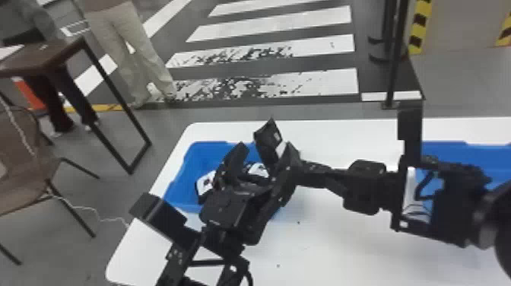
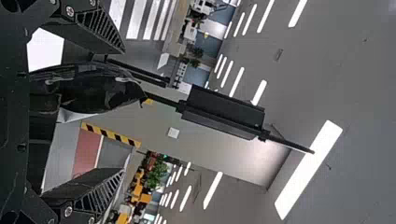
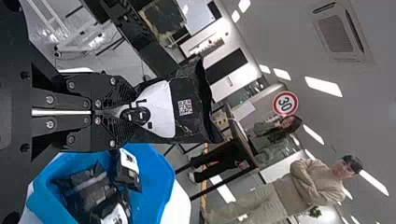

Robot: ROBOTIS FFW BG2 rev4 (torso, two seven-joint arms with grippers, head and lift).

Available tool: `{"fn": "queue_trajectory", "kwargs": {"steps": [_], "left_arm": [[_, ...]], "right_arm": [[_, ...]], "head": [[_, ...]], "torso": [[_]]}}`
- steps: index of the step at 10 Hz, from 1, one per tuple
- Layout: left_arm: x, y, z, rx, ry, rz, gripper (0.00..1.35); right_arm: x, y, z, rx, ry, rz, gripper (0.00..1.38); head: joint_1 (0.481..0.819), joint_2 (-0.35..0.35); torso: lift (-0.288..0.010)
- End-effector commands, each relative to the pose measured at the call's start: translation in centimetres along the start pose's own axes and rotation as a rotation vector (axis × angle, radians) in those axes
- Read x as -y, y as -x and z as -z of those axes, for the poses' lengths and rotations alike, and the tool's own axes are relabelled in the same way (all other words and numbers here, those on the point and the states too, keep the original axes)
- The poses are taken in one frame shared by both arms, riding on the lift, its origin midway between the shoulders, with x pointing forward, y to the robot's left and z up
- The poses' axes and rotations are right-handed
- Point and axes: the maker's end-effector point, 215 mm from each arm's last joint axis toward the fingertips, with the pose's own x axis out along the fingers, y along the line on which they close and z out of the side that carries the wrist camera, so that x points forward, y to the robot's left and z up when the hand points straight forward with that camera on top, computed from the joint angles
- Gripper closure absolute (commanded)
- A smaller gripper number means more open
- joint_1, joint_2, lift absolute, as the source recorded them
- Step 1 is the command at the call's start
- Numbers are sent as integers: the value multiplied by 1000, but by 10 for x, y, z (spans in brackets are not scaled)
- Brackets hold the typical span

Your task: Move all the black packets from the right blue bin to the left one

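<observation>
In the head view my left gripper [image 1: 263, 153] stands open over the left blue bin [image 1: 190, 163]. Beyond its fingers, my right gripper [image 1: 311, 169] reaches in from the right, shut on a black packet [image 1: 267, 139]. A dark shiny packet [image 2: 95, 93] lies between the spread fingers of the left gripper [image 2: 123, 111] in the left wrist view. In the right wrist view the right gripper [image 3: 133, 112] pinches the white-labelled end of its packet [image 3: 189, 109], beside the bin [image 3: 156, 186] holding several black packets [image 3: 91, 186]. The right blue bin [image 1: 490, 163] is partly behind the right arm.
Both bins stand on a white table [image 1: 334, 139] with a rounded left corner. The arms are close together above the left bin. A brown chair [image 1: 26, 163] and a dark-framed desk [image 1: 42, 57] stand left of the table. A thin black post [image 1: 394, 68] rises behind it.
</observation>
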Motion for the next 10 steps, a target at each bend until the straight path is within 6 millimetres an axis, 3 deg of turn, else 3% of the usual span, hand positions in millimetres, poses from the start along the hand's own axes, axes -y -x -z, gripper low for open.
{"fn": "queue_trajectory", "kwargs": {"steps": [1,2,3,4,5,6,9,10], "left_arm": [[-7,2,2,-6,-17,-17,137],[-8,3,6,-18,-16,-19,137],[-11,3,9,-29,-34,-22,254],[-12,3,5,-26,-85,-25,1039],[-14,3,9,-53,-89,-30,1174],[-13,4,17,-100,-98,-27,1225],[-7,1,11,-95,-133,-14,1225],[-9,-2,1,-66,-145,-14,1225]], "right_arm": [[-21,-10,17,-28,-32,-51,1142],[-27,-13,24,-44,-42,-65,1142],[-29,-14,26,-48,-47,-69,1142],[-29,-13,24,-45,-46,-70,1142],[-28,-13,24,-45,-49,-69,1142],[-25,-13,23,-44,-47,-63,1142],[-20,-14,11,-15,-35,-54,1142],[-20,-14,8,-8,-33,-58,1088]], "head": [[695,336],[695,350],[695,350],[695,350],[695,350],[695,350],[695,350],[695,350]], "torso": [[-140],[-140],[-140],[-140],[-140],[-140],[-140],[-140]]}}
